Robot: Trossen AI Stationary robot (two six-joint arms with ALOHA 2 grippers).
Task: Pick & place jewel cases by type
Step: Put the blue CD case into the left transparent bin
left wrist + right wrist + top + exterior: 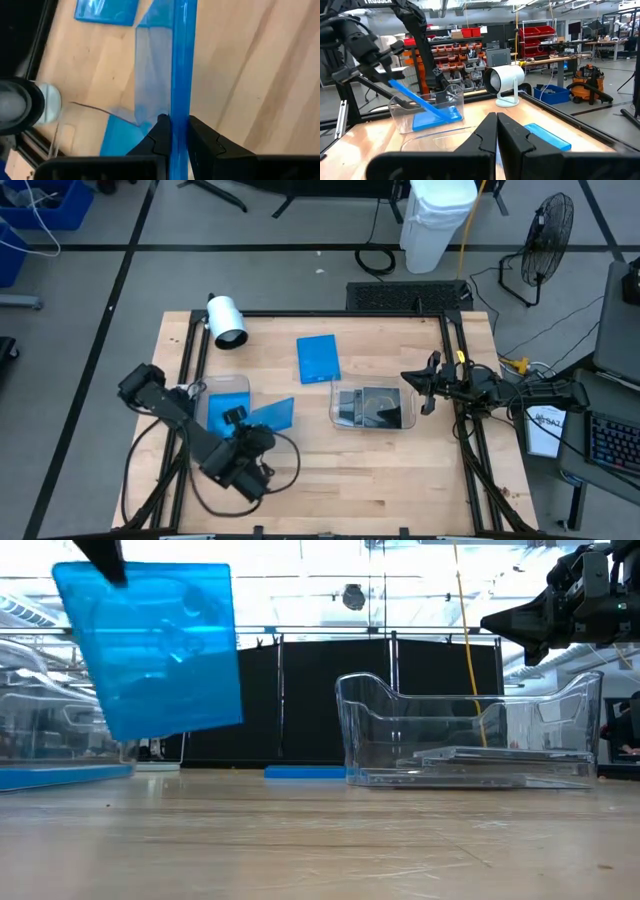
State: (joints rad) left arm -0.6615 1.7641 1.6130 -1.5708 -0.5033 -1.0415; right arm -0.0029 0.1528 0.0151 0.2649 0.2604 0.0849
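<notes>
Placing step: left end effector (172, 131), clamped on a blue jewel case (268, 415) held on edge above the clear tray (228, 385) near the table's left edge, next lowers and releases; right end effector (428, 388), fingers together, waits at right edge.

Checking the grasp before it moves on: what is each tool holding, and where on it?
The left tool pinches a blue jewel case by its edge, lifted off the table. The right tool holds nothing, waiting above the clear tray.
</notes>
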